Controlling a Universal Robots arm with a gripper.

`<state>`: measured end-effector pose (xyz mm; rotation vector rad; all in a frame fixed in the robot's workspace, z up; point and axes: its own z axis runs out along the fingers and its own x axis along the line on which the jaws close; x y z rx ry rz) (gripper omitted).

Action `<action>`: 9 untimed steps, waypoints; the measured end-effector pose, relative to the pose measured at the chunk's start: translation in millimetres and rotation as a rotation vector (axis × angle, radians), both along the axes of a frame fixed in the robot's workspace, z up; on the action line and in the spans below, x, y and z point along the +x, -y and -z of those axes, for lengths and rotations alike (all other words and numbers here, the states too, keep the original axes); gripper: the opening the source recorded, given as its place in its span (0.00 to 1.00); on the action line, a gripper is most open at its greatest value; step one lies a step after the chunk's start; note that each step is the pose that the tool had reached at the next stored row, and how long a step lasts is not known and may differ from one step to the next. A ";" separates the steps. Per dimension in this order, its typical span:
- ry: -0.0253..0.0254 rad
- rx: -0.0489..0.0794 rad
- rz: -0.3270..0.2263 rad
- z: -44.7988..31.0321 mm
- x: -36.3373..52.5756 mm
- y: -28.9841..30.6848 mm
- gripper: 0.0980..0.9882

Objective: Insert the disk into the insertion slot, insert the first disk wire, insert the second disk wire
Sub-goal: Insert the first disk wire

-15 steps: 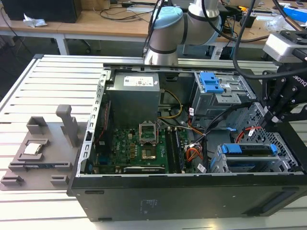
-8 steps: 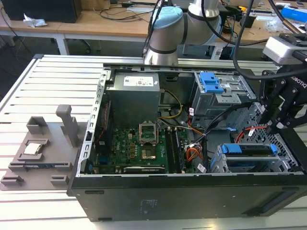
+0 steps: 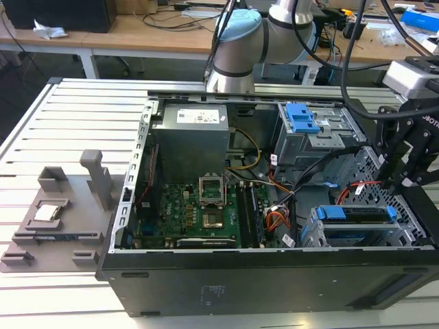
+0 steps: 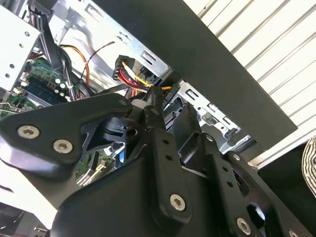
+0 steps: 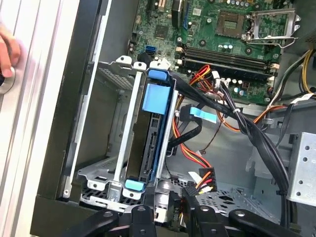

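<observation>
The pincer [image 5: 169, 217] is cut off at the edge of the first wrist view, and in the second wrist view [image 4: 150, 106] its own black linkage blocks the tip. Something dark sits at the tip, and the pincer is partly parted, but I cannot tell whether it has hold of anything.

The disk [image 5: 154, 123] is seen edge-on, so its face and label are hidden and only the blue carrier and a dark side show. A hand [image 5: 7, 52] is cropped at the frame edge.

The disk stands seated in the slot [image 5: 106, 148], the grey perforated cage inside the case [image 3: 240, 288]. In the exterior view the pincer [image 3: 405, 181] hangs above that cage [image 3: 312, 233] at the exterior view's right, near the disk [image 3: 357, 214] but apart from it. A plug [image 5: 205, 178] on red, yellow and black wires lies loose just beside the pincer, also seen in the second wrist view [image 4: 126, 69].

The power supply label [image 3: 202, 116] carries print that cannot be read. The case rests on a slatted counter [image 3: 55, 123].
</observation>
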<state>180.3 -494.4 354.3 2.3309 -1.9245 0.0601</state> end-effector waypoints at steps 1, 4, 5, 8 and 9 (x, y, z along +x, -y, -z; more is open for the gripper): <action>0.0000 0.000 0.000 0.0 0.1 0.0 0.30; -0.0002 0.000 0.000 0.0 0.2 -0.1 0.21; -0.0001 0.000 0.000 -0.1 0.3 -0.1 0.14; 0.0000 0.000 0.000 0.0 0.3 0.0 0.08; 0.0000 0.000 0.000 0.0 0.4 0.0 0.08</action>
